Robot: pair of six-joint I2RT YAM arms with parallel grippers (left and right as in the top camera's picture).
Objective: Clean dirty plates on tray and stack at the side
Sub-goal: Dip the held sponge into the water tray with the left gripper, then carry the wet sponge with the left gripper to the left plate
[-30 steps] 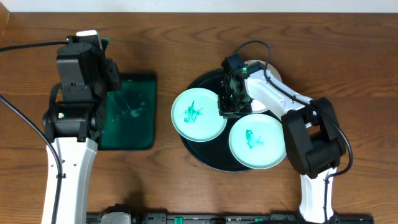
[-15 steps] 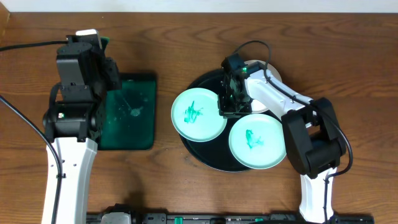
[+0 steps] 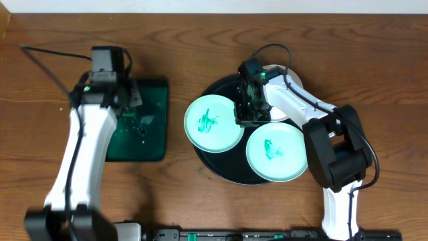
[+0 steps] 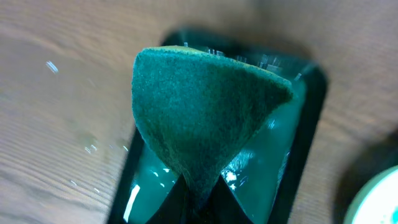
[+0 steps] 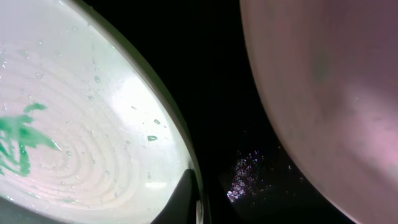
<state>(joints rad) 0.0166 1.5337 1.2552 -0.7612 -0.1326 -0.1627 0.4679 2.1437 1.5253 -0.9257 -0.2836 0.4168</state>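
Two pale mint-green plates (image 3: 212,123) (image 3: 276,152) with teal smears lie on the round black tray (image 3: 214,167). A white plate (image 3: 284,100) at the tray's back is partly hidden by my right arm. My right gripper (image 3: 245,119) is shut on the right rim of the left mint plate (image 5: 81,124), one finger (image 5: 183,199) lying on its inner face. The white plate (image 5: 336,93) fills the right of that view. My left gripper (image 4: 198,208) is shut on a dark green sponge (image 4: 205,118), held above the rectangular green tray (image 4: 298,143).
The rectangular green tray (image 3: 150,144) holds shiny liquid and sits left of the black tray on the wooden table (image 3: 200,40). Cables run along both arms.
My left arm has swung into a new pose, its wrist now lower and right over the green tray, with the sponge. The right arm and the plates have not moved.
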